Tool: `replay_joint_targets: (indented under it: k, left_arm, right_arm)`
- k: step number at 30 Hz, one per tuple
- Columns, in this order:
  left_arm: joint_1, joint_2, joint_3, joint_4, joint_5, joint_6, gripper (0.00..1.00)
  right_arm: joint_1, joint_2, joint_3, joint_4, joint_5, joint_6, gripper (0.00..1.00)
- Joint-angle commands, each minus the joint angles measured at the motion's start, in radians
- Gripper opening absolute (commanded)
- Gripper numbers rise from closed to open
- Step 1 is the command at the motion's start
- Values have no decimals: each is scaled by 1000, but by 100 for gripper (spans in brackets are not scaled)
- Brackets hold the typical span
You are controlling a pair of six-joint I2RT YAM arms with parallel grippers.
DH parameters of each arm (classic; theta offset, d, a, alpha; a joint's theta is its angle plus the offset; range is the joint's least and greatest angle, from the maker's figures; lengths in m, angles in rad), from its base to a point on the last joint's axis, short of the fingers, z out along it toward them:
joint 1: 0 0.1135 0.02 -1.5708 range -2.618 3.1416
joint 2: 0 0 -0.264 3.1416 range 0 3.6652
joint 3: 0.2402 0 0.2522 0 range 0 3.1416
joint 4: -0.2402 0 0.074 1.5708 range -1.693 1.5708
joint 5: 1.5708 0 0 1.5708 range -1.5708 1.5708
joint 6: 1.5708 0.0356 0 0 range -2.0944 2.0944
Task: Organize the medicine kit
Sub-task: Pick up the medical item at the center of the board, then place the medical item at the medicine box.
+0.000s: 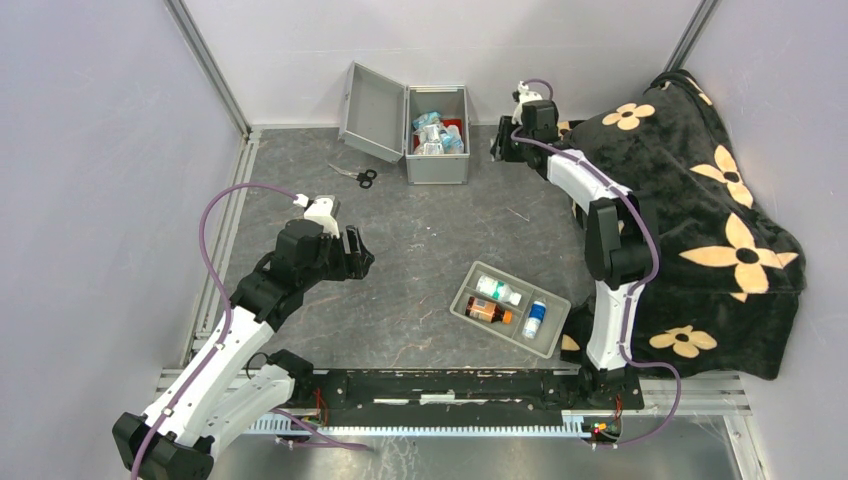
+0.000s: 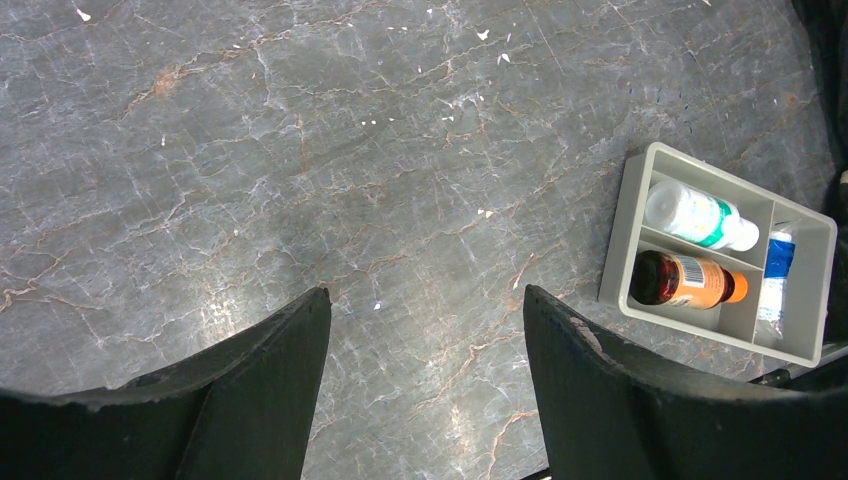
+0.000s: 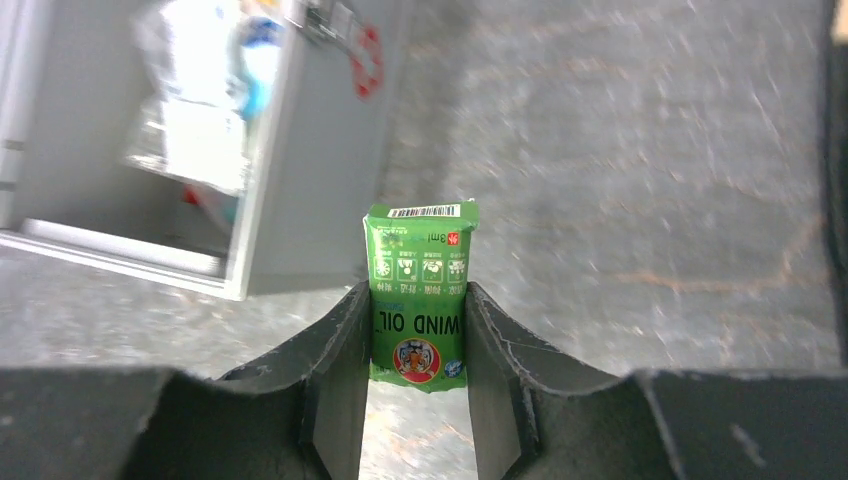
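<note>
Top external shows the boxy silver-grey medicine kit (image 1: 437, 168) standing open.

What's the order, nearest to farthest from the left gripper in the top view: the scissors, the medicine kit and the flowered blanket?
Measured from the left gripper:
1. Scissors, straight ahead of it, nearest.
2. Medicine kit, lid open, farther back and to the right.
3. Flowered blanket, at the far right side, clearly farthest.

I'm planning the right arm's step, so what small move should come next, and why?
Probably carry the right gripper sideways over the open case and lower the green box in. The jaws grip the box, which hangs beside the case, not above its opening.
</note>
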Motion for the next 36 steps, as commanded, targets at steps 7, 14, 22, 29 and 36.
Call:
replay_joint_targets:
  k: [7, 14, 22, 29, 36]
  left_arm:
    - [-1, -2, 9, 18, -2, 28, 77]
    - [0, -2, 9, 16, -4, 28, 77]
    - [-1, -1, 10, 14, -9, 27, 77]
    - [0, 4, 10, 13, -16, 25, 77]
    - [-1, 0, 27, 8, -109, -20, 82]
  right_arm:
    - [104, 59, 250, 104, -219, -36, 41]
    - [132, 189, 376, 123, -215, -63, 49]
    - [131, 241, 462, 231, -241, -55, 71]
    - [131, 3, 237, 359, -249, -78, 71]
    - [119, -339, -123, 346, -108, -89, 73]
